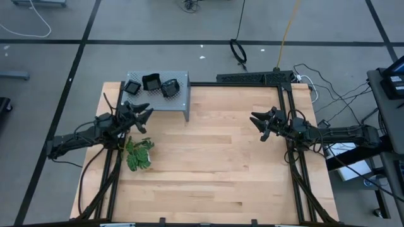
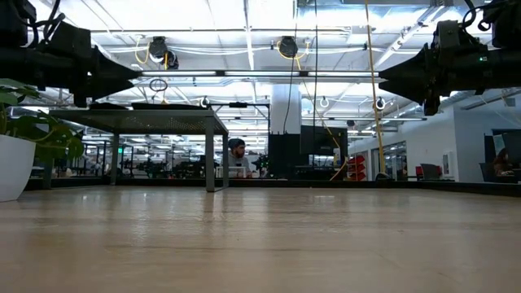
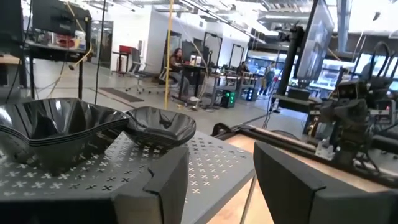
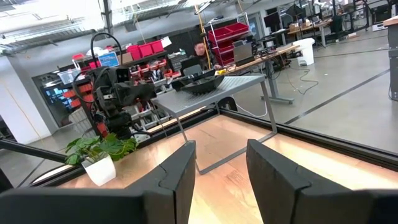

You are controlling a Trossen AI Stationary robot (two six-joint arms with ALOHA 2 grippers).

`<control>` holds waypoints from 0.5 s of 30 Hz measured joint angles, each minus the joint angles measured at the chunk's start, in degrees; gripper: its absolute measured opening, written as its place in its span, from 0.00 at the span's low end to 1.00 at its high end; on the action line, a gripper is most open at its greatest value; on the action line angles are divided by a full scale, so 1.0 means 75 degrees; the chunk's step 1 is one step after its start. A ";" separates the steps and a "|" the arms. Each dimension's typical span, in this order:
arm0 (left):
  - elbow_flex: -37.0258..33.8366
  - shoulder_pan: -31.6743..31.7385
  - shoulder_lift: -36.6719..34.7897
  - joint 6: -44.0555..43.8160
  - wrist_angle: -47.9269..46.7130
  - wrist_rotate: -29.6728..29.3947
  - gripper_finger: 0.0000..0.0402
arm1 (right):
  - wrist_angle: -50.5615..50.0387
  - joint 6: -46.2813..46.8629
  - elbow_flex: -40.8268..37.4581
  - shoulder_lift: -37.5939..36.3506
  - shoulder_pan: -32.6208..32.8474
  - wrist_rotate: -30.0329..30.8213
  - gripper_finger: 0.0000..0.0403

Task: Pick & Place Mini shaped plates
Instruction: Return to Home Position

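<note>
From above, the plates [image 1: 151,82] sit in three black stacks on the grey shelf [image 1: 180,101] at the upper left of the tabletop [image 1: 214,170]. The left gripper [image 1: 146,120] hovers just below the shelf, above the plant [image 1: 139,153] in the frame. The right gripper [image 1: 257,125] hangs at centre right, well apart from the shelf.

In the low view the shelf stands left of centre with dark plates low on its top. The white pot [image 2: 12,167] is at the far left, and both grippers point in from the upper corners, clear of the tabletop.

In the left wrist view the fingers [image 3: 155,186] stand apart and empty. Beyond them, at left, a stack of angular plates has a rounded one just beside it on the shelf.

In the right wrist view that gripper's fingers are likewise apart and empty. The shelf with plates is at upper centre and the plant at lower left.
</note>
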 joint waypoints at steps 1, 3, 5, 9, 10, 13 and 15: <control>0.0000 0.0000 0.0003 0.0032 -0.0009 -0.0002 0.46 | 0.0000 0.0000 0.0001 0.0000 0.0000 0.0000 0.32; 0.0000 0.0000 0.0000 0.0016 0.0002 -0.0002 0.46 | 0.0000 0.0000 0.0000 0.0000 0.0000 0.0000 0.32; 0.0000 0.0000 0.0000 -0.0024 0.0002 -0.0001 0.46 | 0.0000 0.0000 0.0002 0.0000 0.0000 0.0000 0.32; 0.0000 0.0000 0.0000 -0.0020 0.0009 -0.0002 0.46 | 0.0000 0.0000 0.0001 -0.0001 0.0000 0.0000 0.32; 0.0000 0.0000 0.0000 -0.0019 0.0011 -0.0002 0.46 | 0.0000 0.0000 -0.0001 -0.0003 0.0000 0.0000 0.32; 0.0000 0.0000 0.0000 0.0000 0.0014 -0.0002 0.46 | 0.0000 0.0000 0.0000 0.0000 0.0000 0.0000 0.32; 0.0000 0.0000 0.0001 0.0003 0.0017 0.0001 0.46 | 0.0000 0.0000 0.0001 0.0000 0.0000 0.0000 0.32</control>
